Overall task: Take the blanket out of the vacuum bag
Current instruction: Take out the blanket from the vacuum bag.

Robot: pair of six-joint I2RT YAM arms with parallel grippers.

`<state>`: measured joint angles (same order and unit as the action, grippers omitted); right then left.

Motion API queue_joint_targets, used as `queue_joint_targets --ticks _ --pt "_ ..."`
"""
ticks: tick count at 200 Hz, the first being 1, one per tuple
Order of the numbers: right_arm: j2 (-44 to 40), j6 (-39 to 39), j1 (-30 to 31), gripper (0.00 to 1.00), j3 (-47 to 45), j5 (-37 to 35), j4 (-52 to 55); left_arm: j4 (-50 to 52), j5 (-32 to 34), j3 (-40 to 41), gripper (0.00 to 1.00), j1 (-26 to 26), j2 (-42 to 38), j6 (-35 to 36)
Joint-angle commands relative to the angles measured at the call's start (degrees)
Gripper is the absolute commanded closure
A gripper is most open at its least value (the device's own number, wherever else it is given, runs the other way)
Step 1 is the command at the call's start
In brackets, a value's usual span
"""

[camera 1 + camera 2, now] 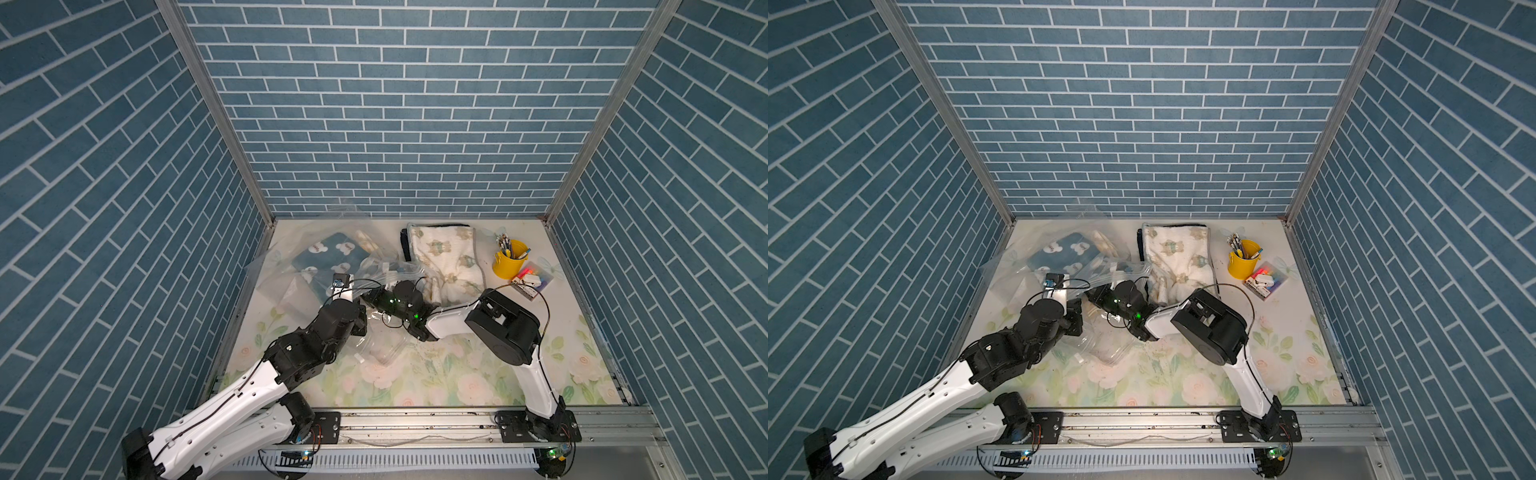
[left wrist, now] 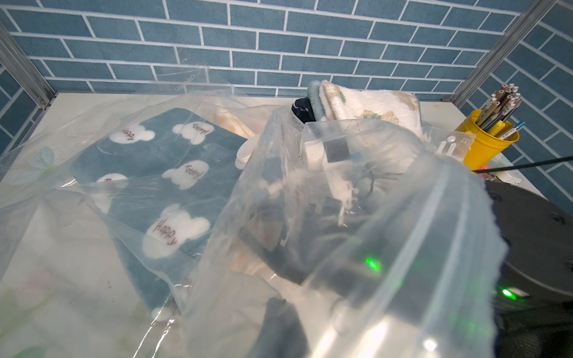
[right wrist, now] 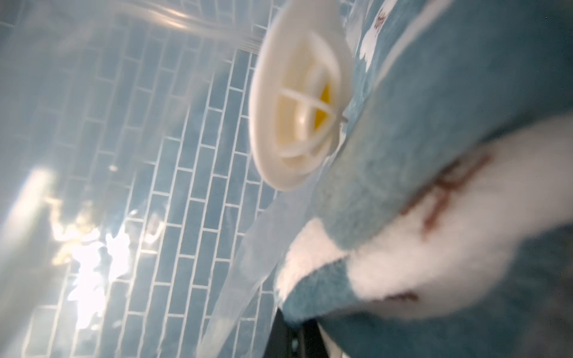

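Right wrist view: blanket [image 3: 434, 148] hard against right gripper [image 1: 368, 297]'s closed jaws inside the bag [image 3: 93, 93], grip unclear; left gripper [image 2: 279, 322] pinches bag's edge.

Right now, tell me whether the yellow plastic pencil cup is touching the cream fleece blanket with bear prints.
Apart. Both top views show a strip of bare white table between the yellow cup and the cream blanket.
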<state>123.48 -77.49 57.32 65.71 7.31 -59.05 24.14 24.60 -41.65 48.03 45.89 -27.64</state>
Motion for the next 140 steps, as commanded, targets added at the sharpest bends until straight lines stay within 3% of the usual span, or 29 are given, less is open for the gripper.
queue_joint_targets --ticks 1,28,60,140 --pt "0.77 1.48 0.07 0.89 -1.38 0.08 -2.64 -0.23 1.24 -0.63 1.0 0.31 -0.38 -0.06" --pt "0.97 0.03 -0.01 0.65 -2.78 -0.95 -2.43 -0.59 1.15 -0.63 1.0 0.31 -0.36 -0.12" --pt "3.42 -3.59 0.04 0.47 -2.88 -0.89 -3.6 -1.18 1.09 -0.63 1.0 0.31 -0.38 -0.12" --pt "3.58 -6.31 0.34 0.38 -4.45 -0.65 -2.83 -2.15 0.6 -0.54 1.0 0.31 -0.76 0.63"
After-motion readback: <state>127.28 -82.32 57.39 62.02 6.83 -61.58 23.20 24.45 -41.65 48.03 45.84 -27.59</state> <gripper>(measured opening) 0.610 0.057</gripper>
